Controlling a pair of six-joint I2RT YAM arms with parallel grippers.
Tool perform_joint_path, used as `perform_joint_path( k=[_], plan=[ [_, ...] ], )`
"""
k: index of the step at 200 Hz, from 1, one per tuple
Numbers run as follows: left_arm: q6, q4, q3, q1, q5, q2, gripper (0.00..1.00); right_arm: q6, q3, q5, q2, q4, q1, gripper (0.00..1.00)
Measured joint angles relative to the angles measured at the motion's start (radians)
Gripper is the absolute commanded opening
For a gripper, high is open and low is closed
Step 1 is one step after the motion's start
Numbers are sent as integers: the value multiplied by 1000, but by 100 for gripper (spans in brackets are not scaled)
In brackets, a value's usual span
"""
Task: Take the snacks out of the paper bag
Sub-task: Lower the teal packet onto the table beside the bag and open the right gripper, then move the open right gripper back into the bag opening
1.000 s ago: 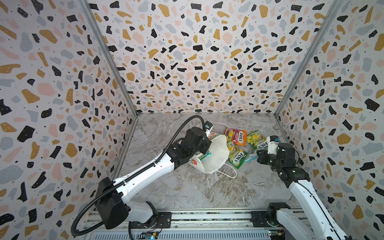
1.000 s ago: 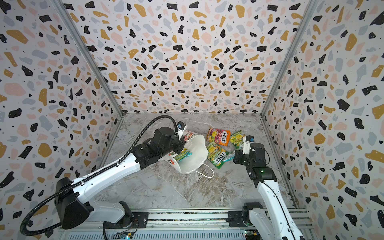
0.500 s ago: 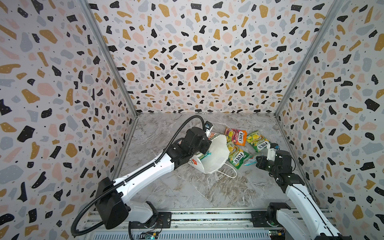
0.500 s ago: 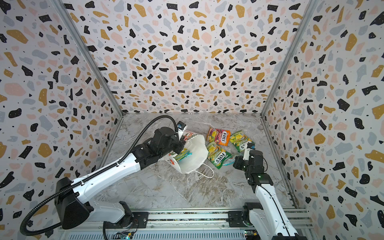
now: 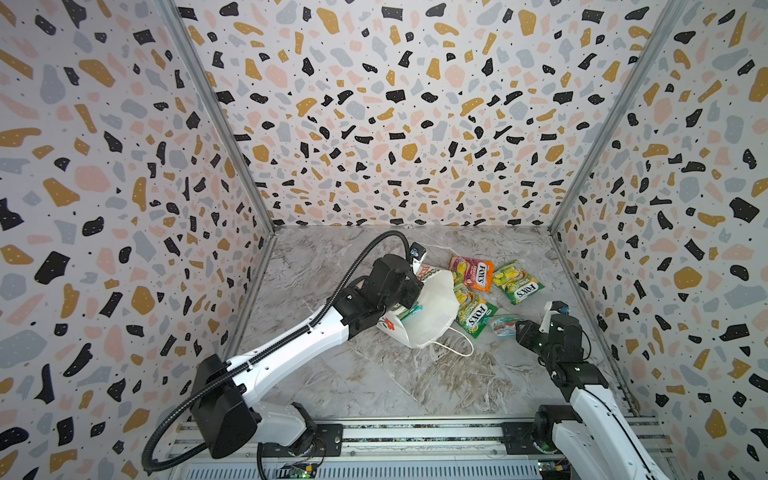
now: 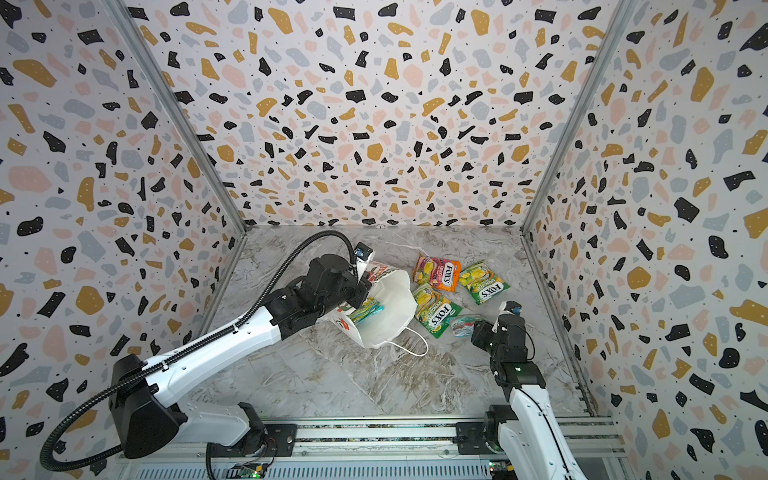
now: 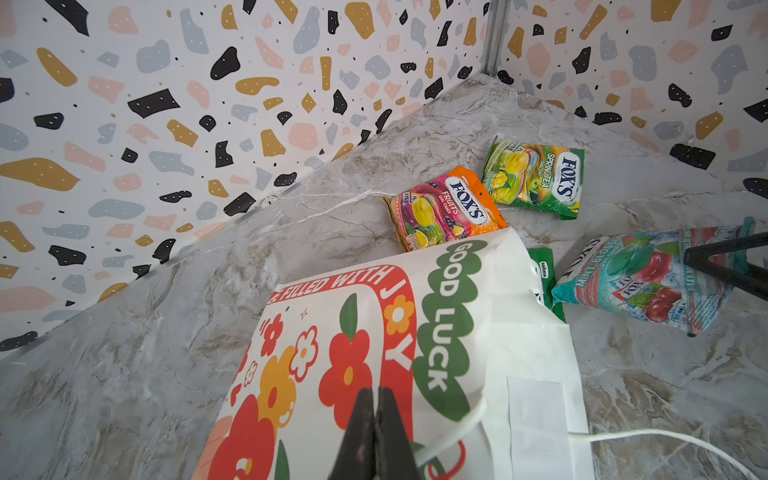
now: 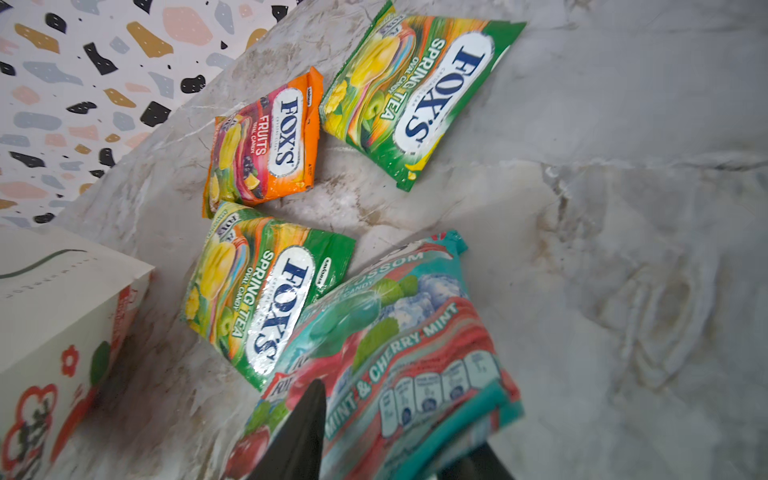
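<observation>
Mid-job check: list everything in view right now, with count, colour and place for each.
bag: 1, white with red flowers, on its side mid-table
orange packet: 1, orange-pink, on the table behind the bag's right edge
green packets: 2, green-yellow, on the table right of the bag
teal packet: 1, teal and red, on the table at the right claw
packets in the bag: count unclear, green and teal edges showing
table: 1, grey marble
walls: 3, speckled, around the table
left claw: 1, black, shut on the bag
right claw: 1, black, open at the teal packet
</observation>
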Motion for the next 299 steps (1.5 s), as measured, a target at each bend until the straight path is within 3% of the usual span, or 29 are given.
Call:
perform_joint_path(
  k=[24, 88, 113, 139, 186, 235, 299],
  plan=[
    [0, 0, 0, 0, 0, 0, 0, 16, 0, 62, -20, -20, 0, 58],
    [0, 0, 0, -3, 0, 0, 0, 44, 2, 233, -122, -54, 0, 61],
    [0, 0, 0, -4, 1, 0, 0, 24, 20, 249, -135, -56, 0, 60],
    [0, 0, 0, -4, 5, 0, 0, -14, 31, 158, -146, -11, 0, 57],
    [0, 0, 0, -4, 19, 0, 0, -35, 51, -129, -108, 77, 31, 55],
    [0, 0, 0, -4, 39, 0, 0, -57, 153, -306, 29, 131, 261, 53],
    [1, 1, 0, -4, 45, -1, 0, -69, 219, -303, 197, 216, 598, 49]
  ],
)
